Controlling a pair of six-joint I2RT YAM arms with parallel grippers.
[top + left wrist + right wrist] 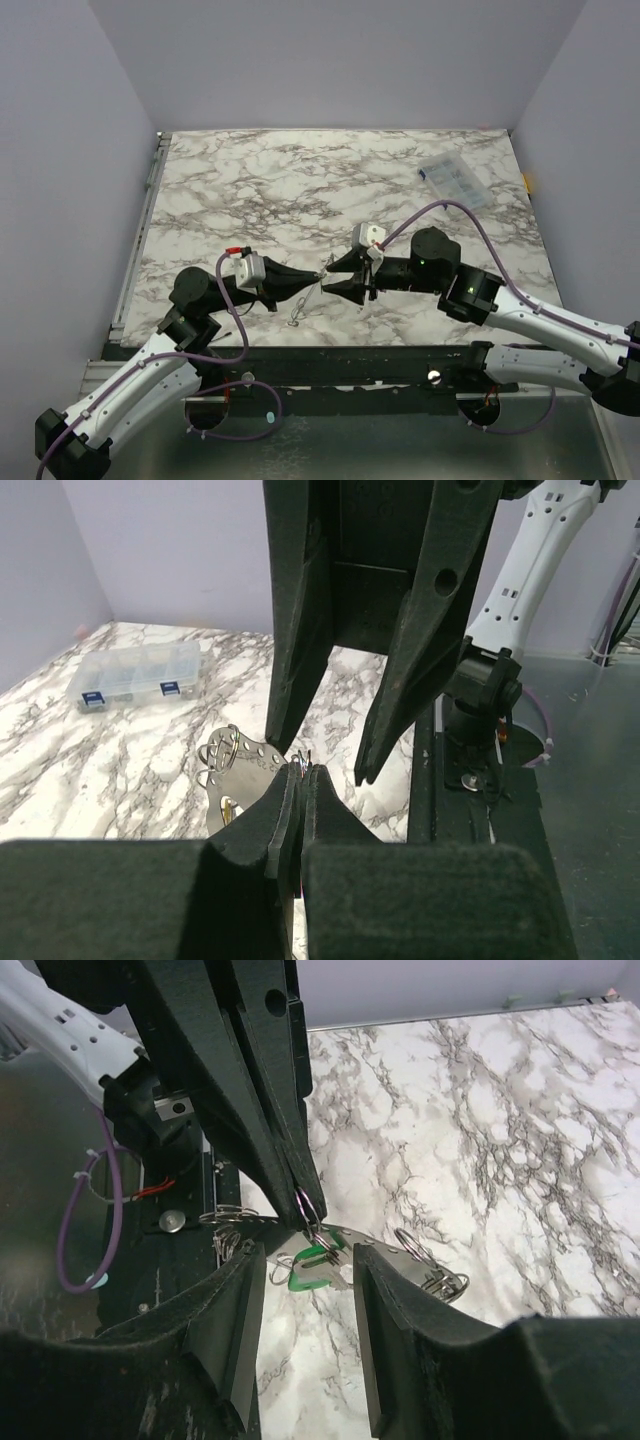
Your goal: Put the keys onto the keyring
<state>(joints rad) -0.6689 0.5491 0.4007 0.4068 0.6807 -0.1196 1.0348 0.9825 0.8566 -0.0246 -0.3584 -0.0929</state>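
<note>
Top external view: two black-fingered robot arms meet nose to nose over the middle of the near edge of the white-and-grey marbled desk [300, 180]. The left gripper [316, 277] is pinched tight on the thin grey metal keyring [298, 312], whose slack loops dangle toward the desk just inside that edge. The right gripper [326, 278] stands with its fingers moderately parted and holds nothing. A clear plastic compartment box [455, 180] lies well apart, toward the far right corner.

Left wrist view: the left arm's clamped fingertips [288, 785] grip a small loop of the ring, and the right arm's two fingers come down astride them.

Right wrist view: a tiny key with a bright green head [308, 1265] hangs just below the left gripper's tip. It sits between the right arm's spread fingers and appears to touch neither. Whether it is already threaded on cannot be told, and the yellow key cannot be made out.

The step in hand looks like a regrasp by the right arm. It would go best with the left pinch firm, the ring steady, and the right fingers closing squarely on the key's head.
</note>
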